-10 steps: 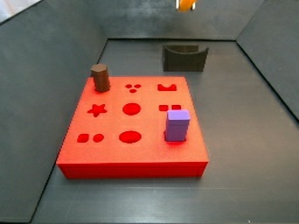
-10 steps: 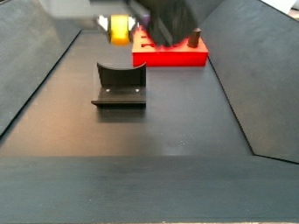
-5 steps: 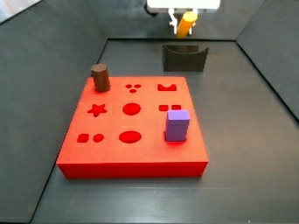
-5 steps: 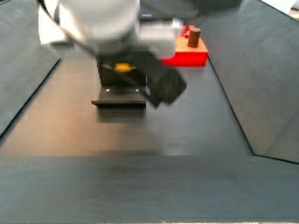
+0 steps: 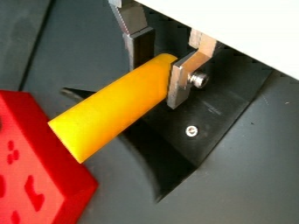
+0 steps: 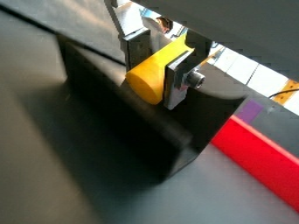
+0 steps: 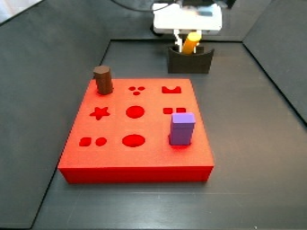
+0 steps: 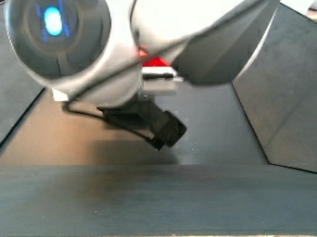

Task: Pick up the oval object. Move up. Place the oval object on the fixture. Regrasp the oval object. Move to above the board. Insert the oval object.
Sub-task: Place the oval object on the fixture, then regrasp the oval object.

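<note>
A dark grey floor with sloping dark walls is enclosing the workspace, and the red board (image 7: 135, 121) is lying in the middle of it, carrying a short brown cylinder (image 7: 103, 80) near one corner and a purple block (image 7: 181, 128) toward the opposite side, among star, circle and oval cutouts. The oval object (image 5: 119, 104) is showing as a smooth yellow-orange peg with a rounded end, lying lengthwise between the fingers. The gripper (image 5: 162, 68) is sitting low over the fixture (image 7: 189, 59) at the far end of the floor, well apart from the board, its silver fingers (image 5: 186, 76) pressing on the peg from both sides. In a wrist view the peg (image 6: 151, 74) is sitting right at the fixture's dark wall (image 6: 140, 131); whether it is touching the notch cannot be told. In a side view the arm's body (image 8: 111, 56) is hiding almost everything.
</note>
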### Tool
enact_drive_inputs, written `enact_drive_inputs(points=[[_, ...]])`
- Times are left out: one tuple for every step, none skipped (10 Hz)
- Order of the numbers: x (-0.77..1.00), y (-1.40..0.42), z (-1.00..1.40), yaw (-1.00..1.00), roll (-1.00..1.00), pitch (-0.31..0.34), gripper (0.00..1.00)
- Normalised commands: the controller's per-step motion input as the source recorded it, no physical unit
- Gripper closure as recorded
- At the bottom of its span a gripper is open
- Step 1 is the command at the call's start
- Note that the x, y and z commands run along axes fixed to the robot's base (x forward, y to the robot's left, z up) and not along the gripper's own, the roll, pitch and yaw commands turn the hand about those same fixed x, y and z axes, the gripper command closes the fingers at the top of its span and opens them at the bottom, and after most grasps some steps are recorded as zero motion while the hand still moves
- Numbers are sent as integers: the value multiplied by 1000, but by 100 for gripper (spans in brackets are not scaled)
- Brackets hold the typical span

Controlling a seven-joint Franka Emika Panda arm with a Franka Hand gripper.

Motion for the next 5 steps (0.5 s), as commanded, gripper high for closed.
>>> enact_drive_inputs(points=[[116,82,-590,-110,-172,25,100],[98,65,-386,-106,-164,15,100],[0,0,0,0,0,0,0],[0,0,1000,-18,-53,-28,0],[-8,3,1000,-9,-47,-23,0]])
